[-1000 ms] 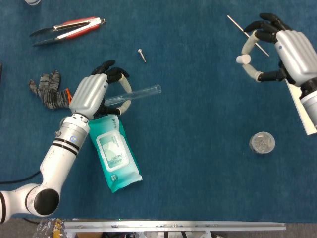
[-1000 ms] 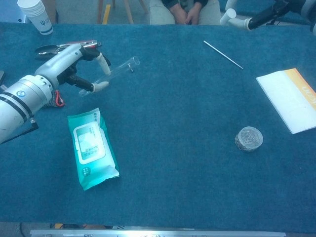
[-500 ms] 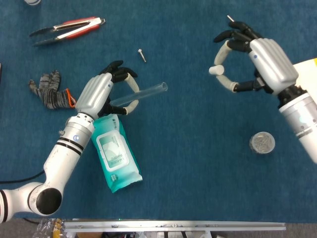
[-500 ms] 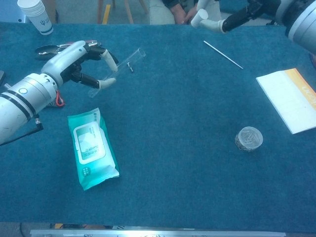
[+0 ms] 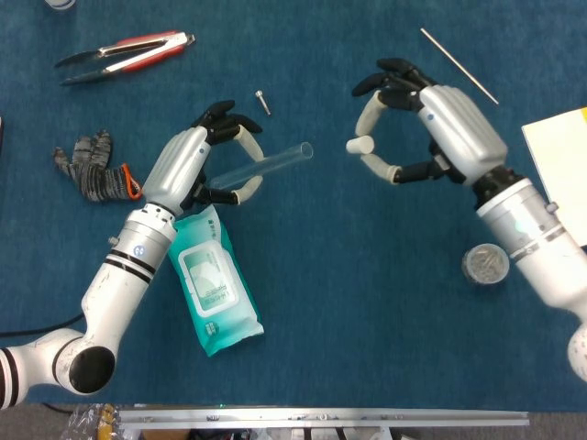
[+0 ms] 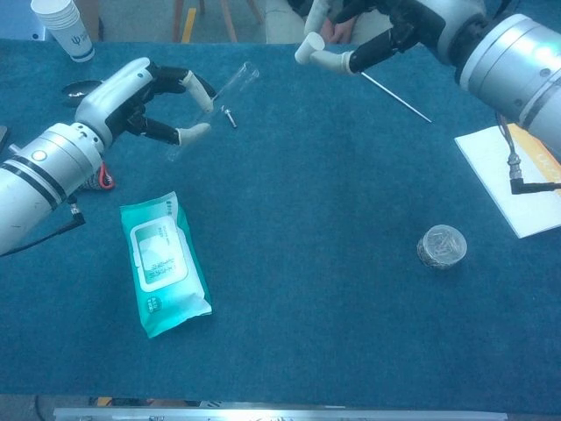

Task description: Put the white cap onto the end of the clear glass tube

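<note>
Facing tube, cap in right robot hand

white cap, clear glass tube, teal wipes pack, grey-striped glove, red-handled tongs, blue cloth.

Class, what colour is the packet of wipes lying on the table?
Teal green, with a white label on top: the packet of wipes shows best in the head view.

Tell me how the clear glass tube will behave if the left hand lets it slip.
The glass tube is round and smooth, so it would probably roll on the blue cloth. Being thin clear glass, it likely cracks if dropped. The left hand holds it near the middle, but it may still tilt.
</note>
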Tool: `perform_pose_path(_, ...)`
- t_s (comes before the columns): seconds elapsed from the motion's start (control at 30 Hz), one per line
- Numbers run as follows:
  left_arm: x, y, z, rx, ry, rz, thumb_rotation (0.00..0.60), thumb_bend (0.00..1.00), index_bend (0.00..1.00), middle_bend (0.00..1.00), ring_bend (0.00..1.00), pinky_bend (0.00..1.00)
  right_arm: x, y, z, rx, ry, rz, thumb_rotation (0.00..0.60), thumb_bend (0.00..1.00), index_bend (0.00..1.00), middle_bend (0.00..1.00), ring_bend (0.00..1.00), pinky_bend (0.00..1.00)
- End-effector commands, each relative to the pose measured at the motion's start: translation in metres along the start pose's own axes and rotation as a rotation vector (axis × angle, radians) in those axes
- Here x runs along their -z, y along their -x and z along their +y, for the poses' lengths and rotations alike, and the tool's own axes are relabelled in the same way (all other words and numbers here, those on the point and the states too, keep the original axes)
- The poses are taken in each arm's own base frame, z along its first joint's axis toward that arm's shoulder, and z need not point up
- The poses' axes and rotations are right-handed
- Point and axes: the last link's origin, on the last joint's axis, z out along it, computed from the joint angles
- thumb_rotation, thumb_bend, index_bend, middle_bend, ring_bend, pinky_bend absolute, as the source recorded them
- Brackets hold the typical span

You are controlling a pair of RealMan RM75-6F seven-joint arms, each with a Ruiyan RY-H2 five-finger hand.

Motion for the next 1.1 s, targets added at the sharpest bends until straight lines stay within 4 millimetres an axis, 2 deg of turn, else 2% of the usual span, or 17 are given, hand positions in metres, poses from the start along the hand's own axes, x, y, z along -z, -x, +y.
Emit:
perform_pose_path(0.03,0.0,0.0,-0.001,0.004,0.004,0.004,0.6,0.29,0.58,0.29,0.08,0.06,-0.005,0.007,-0.003,-0.018,-0.007,-0.011,0.6,0.31,0.61,0.3,0.1,0.19)
perform_pose_path(0.4,0.001,0.003,0.001,0.015,0.013,0.006,0.6,0.29,0.58,0.29,0.08,0.06,-0.015,0.022,-0.006,-0.05,-0.013,-0.021,0.6,0.31,0.61,0.3,0.1,0.19)
perform_pose_path(1.1,-0.002,0.014,0.001,0.007,0.003,-0.015,0.6,0.29,0.57,0.29,0.08,0.06,-0.021,0.029,-0.005,-0.065,-0.006,-0.036,0.6,0.31,0.61,0.3,0.1,0.19)
